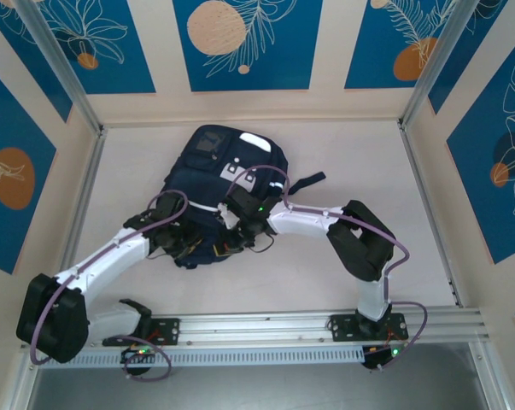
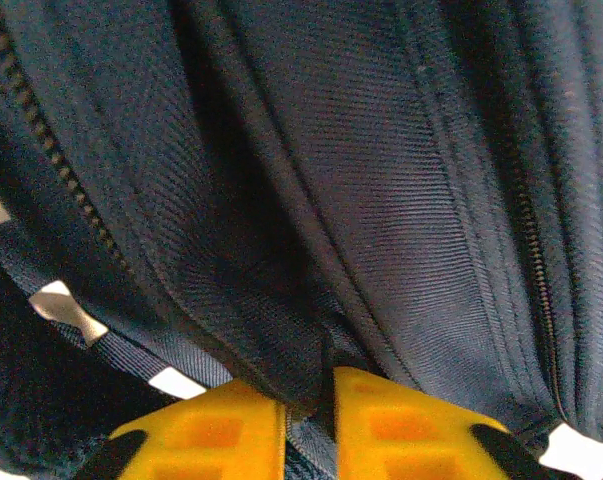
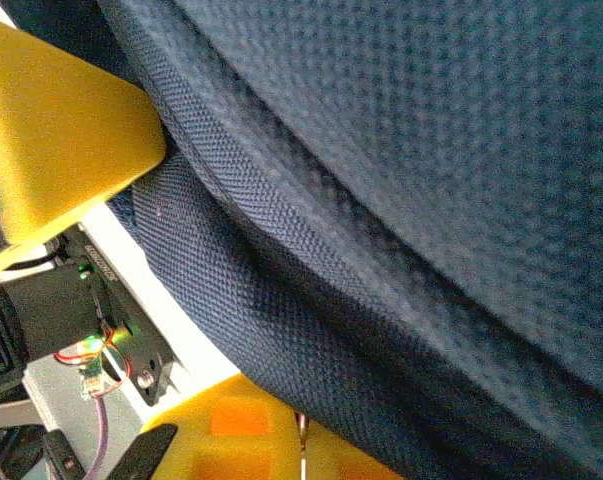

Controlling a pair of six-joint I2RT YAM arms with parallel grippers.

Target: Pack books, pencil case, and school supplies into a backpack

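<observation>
While the left tool pinches a fold of the backpack, the right tool sits fully closed against its fabric.

White-black arms, purple cables, yellow claw fingers

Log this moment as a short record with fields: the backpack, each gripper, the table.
backpack: navy, lying flat at mid-table, white patches on its far part
left gripper: shut, a fold of backpack fabric pinched in its jaws
right gripper: shut, pressed against the backpack's fabric edge; whether it pinches anything is unclear
table: pale surface, with both arms reaching over it to the backpack's near end
</observation>
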